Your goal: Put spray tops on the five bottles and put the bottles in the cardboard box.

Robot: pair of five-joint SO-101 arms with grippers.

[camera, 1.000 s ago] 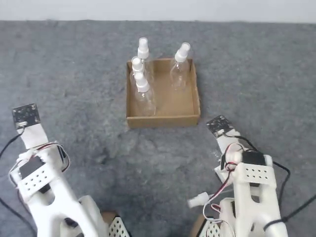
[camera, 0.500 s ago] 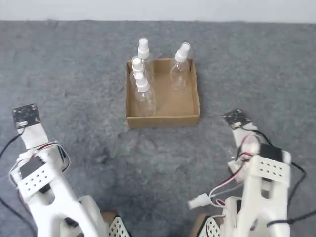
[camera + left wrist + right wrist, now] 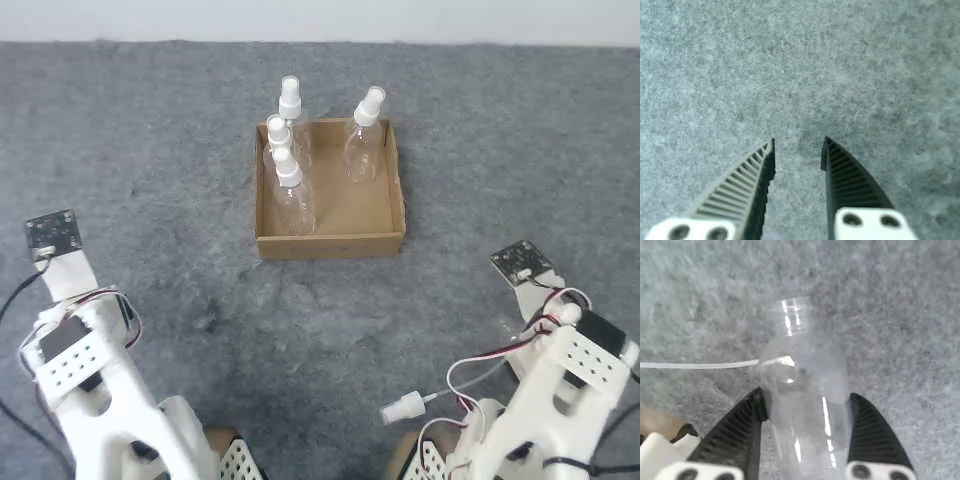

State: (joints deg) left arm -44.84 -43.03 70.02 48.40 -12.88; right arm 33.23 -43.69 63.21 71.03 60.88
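Note:
A clear bottle (image 3: 805, 375) without a top lies between the fingers of my right gripper (image 3: 806, 392), which is opening around it just above the grey carpet. A loose white spray top (image 3: 403, 408) lies at the front of the table beside the right arm (image 3: 570, 365). Its thin dip tube (image 3: 700, 365) runs up to the bottle's shoulder. The cardboard box (image 3: 330, 243) stands at the middle back and holds several bottles (image 3: 290, 195), all upright with spray tops on. My left gripper (image 3: 797, 142) hangs open over bare carpet at the front left.
Grey carpet (image 3: 180, 180) covers the whole table. The left arm (image 3: 70, 355) stands at the front left, well away from the box. Loose red and white wires (image 3: 470, 375) hang by the right arm.
The right arm has swung to the right and back toward the table's front, away from the box. The left arm, the spray top and the box have not moved.

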